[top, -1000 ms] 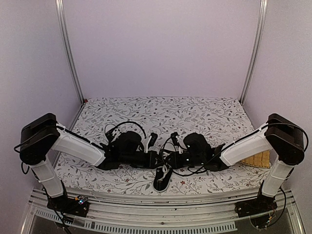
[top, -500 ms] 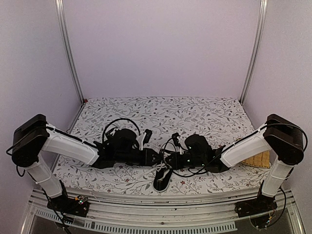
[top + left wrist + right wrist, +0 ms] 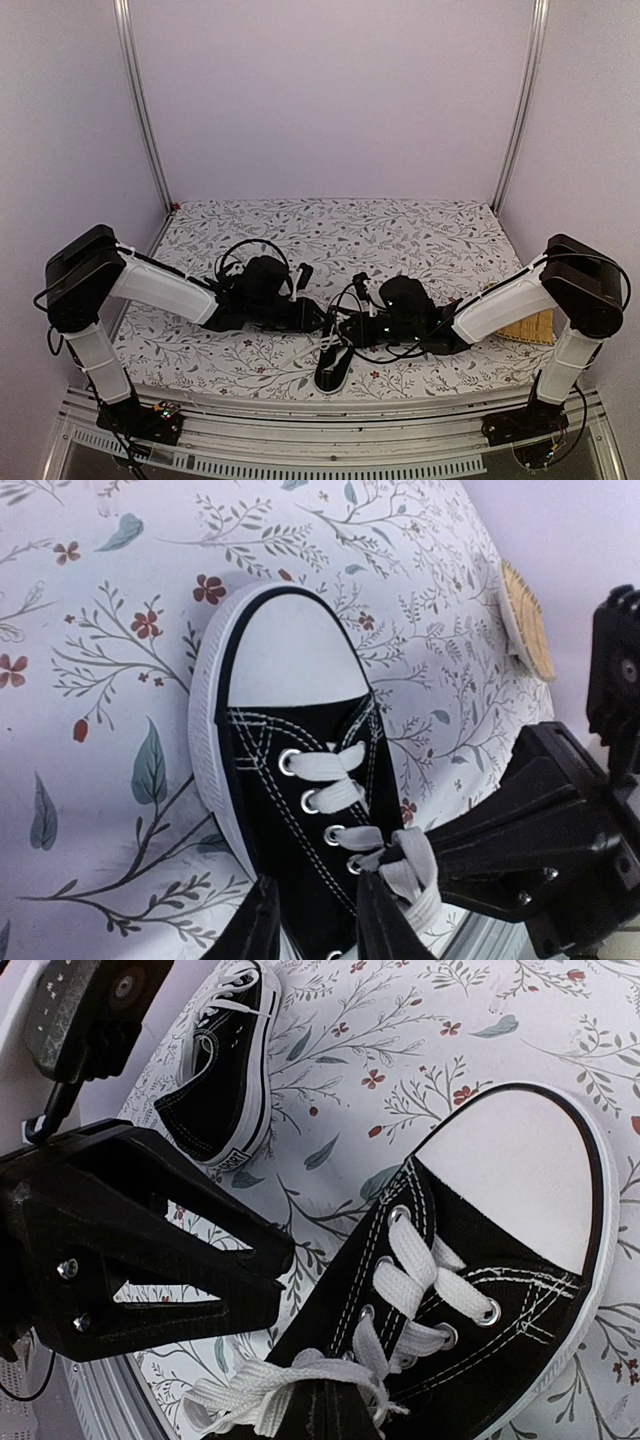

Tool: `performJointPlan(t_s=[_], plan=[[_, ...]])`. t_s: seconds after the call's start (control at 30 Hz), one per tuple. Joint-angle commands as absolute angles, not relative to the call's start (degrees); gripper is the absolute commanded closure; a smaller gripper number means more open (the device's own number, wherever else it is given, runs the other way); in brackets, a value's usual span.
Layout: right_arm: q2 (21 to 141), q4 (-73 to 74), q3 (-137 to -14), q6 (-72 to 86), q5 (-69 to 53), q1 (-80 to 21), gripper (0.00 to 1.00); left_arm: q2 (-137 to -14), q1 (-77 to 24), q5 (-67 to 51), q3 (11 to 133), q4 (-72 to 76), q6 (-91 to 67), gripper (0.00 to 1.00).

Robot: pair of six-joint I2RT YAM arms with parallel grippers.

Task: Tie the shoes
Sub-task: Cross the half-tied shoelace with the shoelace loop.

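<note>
One black shoe (image 3: 290,710) with a white toe cap lies near the table's front edge (image 3: 333,368). My left gripper (image 3: 318,890) hovers over its lace rows, open, and nothing sits between its fingers (image 3: 255,925). My right gripper (image 3: 340,1395) is shut on the shoe's white lace (image 3: 270,1385), which bunches over its tip. In the left wrist view that right gripper (image 3: 450,855) pinches the lace (image 3: 415,875) beside the lowest eyelets. The two grippers (image 3: 318,318) (image 3: 347,328) meet above the shoe. The second shoe (image 3: 225,1055) lies on its own farther off.
A woven straw mat (image 3: 528,328) lies at the right edge of the floral tablecloth (image 3: 330,235), also seen as a mat (image 3: 527,620) in the left wrist view. The table's metal front rail (image 3: 330,425) runs just below the shoe.
My left gripper went from shut to open and its arm shifted a little to the left. The right arm kept its place, still shut on the lace.
</note>
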State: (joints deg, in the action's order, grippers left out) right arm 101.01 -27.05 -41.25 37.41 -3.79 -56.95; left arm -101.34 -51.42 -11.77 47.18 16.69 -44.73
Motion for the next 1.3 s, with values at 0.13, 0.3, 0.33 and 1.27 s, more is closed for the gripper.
performJointPlan(t_s=[0.13,0.3,0.33,1.27], plan=[[101.9,-27.3,-40.9,37.6,-4.5,-57.2,0.98,-104.2,-50.9,-18.6,49.0,19.5,-42.6,0.74],[102.2,-27.3,-41.2,37.5,-4.6,-57.2,0.98,-104.2,-50.9,-20.2,48.1,22.3,-42.9,0.74],[102.3,-27.3,-41.2,37.6,-4.6,-57.2,0.98,-104.2,-50.9,-20.4,48.0,22.7,-43.2,0.74],[101.5,-26.9,-41.8,37.4,-4.8,-57.2,0.98,-109.3,-51.5,-26.8,46.4,32.7,-48.4,0.79]])
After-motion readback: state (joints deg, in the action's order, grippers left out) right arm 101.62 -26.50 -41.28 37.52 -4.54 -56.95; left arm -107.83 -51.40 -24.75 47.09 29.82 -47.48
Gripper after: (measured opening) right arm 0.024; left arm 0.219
